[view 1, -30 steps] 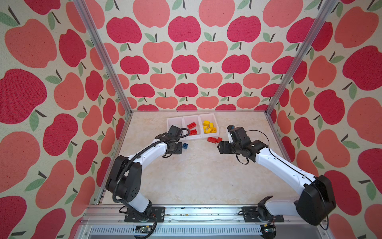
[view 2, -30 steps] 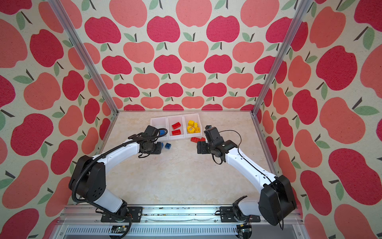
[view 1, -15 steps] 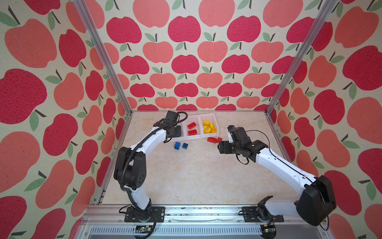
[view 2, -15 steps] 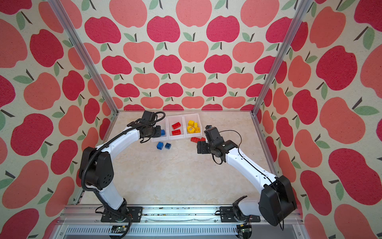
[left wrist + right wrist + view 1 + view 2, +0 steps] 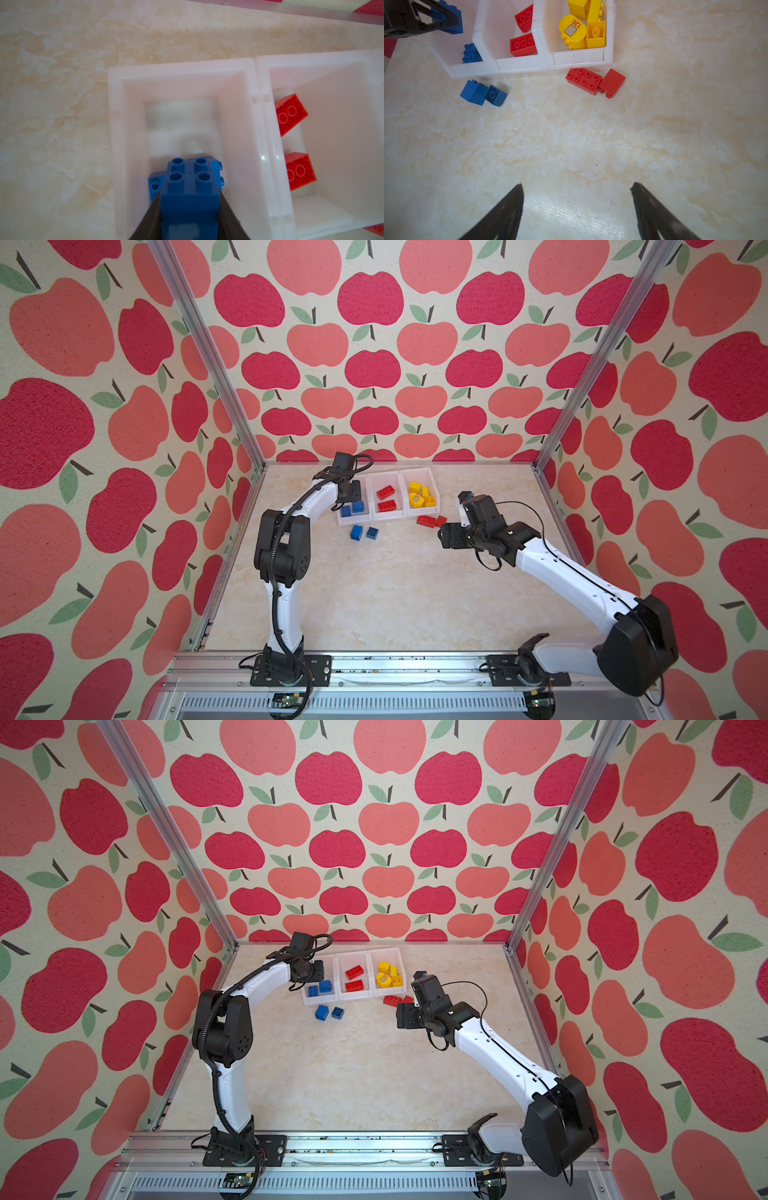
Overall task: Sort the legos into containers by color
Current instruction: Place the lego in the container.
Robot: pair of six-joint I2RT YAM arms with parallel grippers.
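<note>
Apple wallpaper (image 5: 370, 298) all round and a pale marbled bench (image 5: 675, 124) underneath, so the brick colours really pop. Left tool (image 5: 189, 199) is clenched on a blue brick (image 5: 190, 182), four studs showing in the wrist view, and it hangs right over the end bin (image 5: 128, 124) on the left arm's side. Two more blue bricks lie inside that same bin, under the held one. Can't tell if they touch. Next door, the middle bin (image 5: 388, 517) has two red bricks (image 5: 385, 492) in it, and the far bin (image 5: 422, 514) holds a little heap of yellow bricks (image 5: 417, 499). Out on the bench, just in front of the end bin, two loose blue bricks (image 5: 473, 94) sit close together. Right tool (image 5: 576, 186) is spread wide with nothing in it, up over bare bench and well apart from the left one. Ahead of it the loose red bricks (image 5: 584, 81), an oblong one and a smaller one, lie touching side by side, just beside the front wall of the far bin.
</note>
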